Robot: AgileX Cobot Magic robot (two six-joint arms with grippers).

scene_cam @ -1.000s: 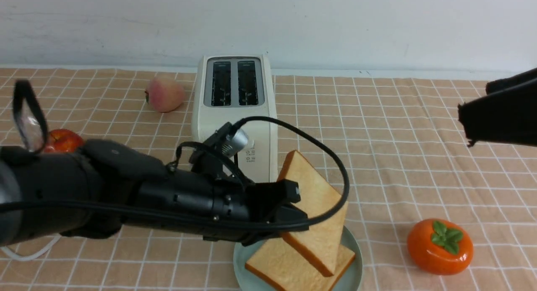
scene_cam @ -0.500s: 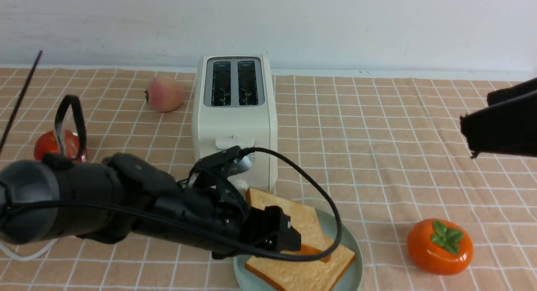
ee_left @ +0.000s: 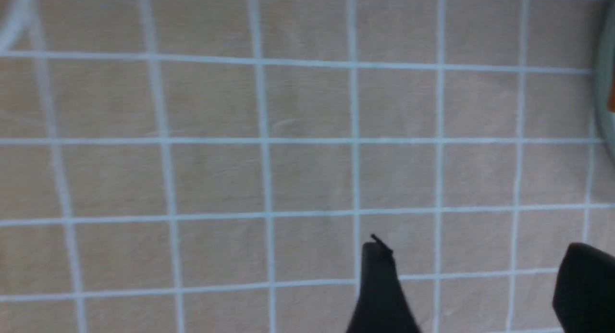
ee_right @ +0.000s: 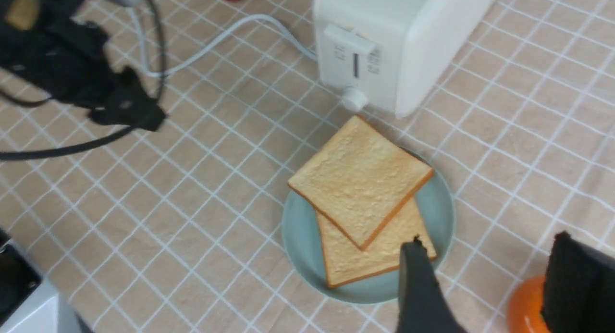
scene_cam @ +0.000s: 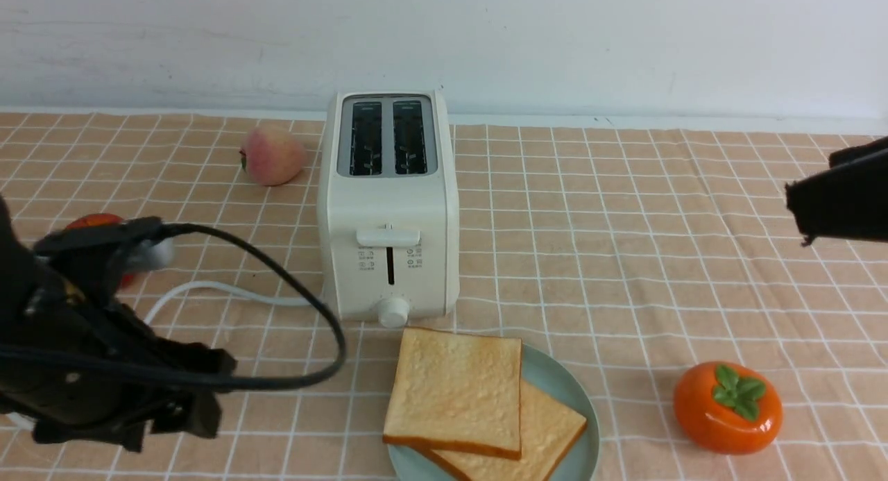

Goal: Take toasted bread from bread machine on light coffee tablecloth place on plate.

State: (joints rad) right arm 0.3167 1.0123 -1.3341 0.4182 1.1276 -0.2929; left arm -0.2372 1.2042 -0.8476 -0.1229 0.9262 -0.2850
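Both slices of the toasted bread [scene_cam: 454,391] lie flat on the plate [scene_cam: 555,380], the upper slice overlapping the lower and extending past the plate's rim. The bread machine [scene_cam: 388,210] stands just behind the plate on the light coffee tablecloth [scene_cam: 624,224]; both slots appear empty. The left gripper [ee_left: 478,256] is well to the left of the plate, jaws apart, holding nothing. The right gripper [ee_right: 488,239] is off to the right of the plate, jaws apart, empty. The transfer is judged complete; nothing appears left but parking the arms.

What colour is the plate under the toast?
Plain pale mint-teal; the plate shows best in the right wrist view.
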